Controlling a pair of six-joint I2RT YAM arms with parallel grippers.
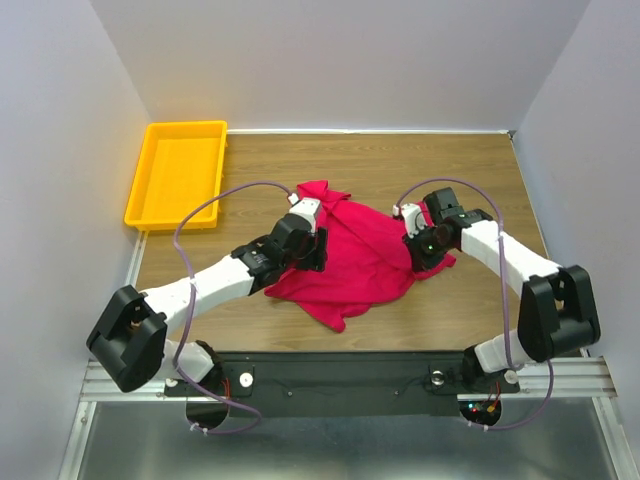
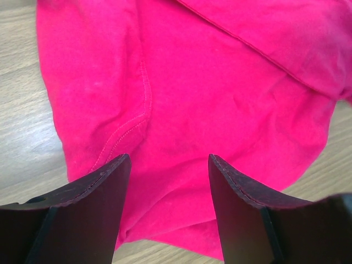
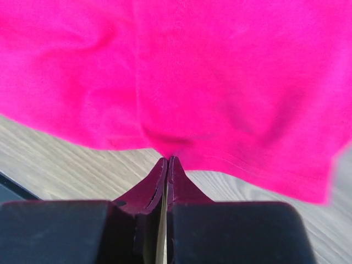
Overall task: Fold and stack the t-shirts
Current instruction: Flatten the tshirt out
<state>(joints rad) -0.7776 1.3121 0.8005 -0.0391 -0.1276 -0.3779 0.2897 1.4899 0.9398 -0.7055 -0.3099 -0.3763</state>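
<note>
My overhead feed is bright and even, lit softly from above; shadows on the light wooden table [image 1: 480, 180] are faint and fuzzy-edged. On both wrist feeds the crimson-red thin-fabric t-shirt [image 2: 220, 110] blows out to hot pink. Just ahead of the left pincer [image 2: 169, 157] the stitching is crisp, while its fingers [image 2: 82, 214] are near-black slabs with no detail. Ahead of the right pincer [image 3: 167, 160] the cloth is soft, its weave lost, smeared towards the right edge; a dark crease sits at the tips.

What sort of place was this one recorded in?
Probably a lab robot cell: a wood-grain tabletop boxed in by plain white walls, an aluminium mounting rail at its near edge, a crimson-red t-shirt and yellow plastic tray laid out.
</note>
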